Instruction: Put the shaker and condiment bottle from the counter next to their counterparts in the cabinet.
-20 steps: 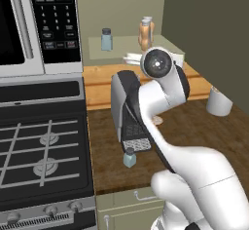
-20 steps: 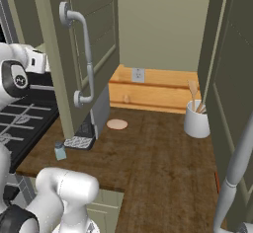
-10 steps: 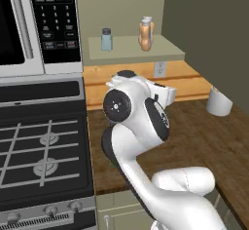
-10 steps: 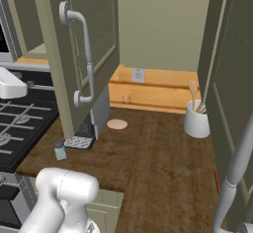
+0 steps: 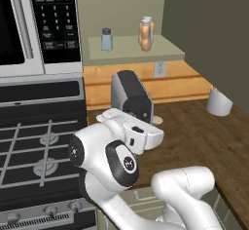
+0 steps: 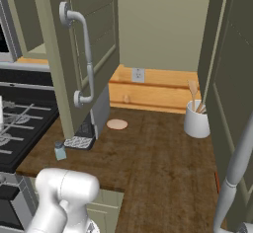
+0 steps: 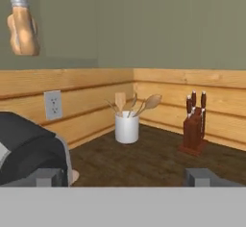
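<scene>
The shaker, pale blue glass with a dark cap, stands on the dark wood counter just in front of the coffee machine's drip tray. On the cabinet shelf stand a look-alike shaker and two orange-tan, white-capped bottles close together; I cannot tell which is the condiment bottle. In the hand view one orange bottle is at the upper left. My gripper is open and empty, well above the counter in front of the coffee machine, at about the height of its top.
A black-and-white microwave hangs over the gas stove on the left. A white utensil holder and a knife block stand at the back right. The open cabinet door hangs over the coffee machine. A pale round disc lies on the counter.
My arm has folded back and down from in front of the shelf to about the height of the coffee machine's top, in front of it. The gripper has stayed open. The shaker and the bottles have not moved.
</scene>
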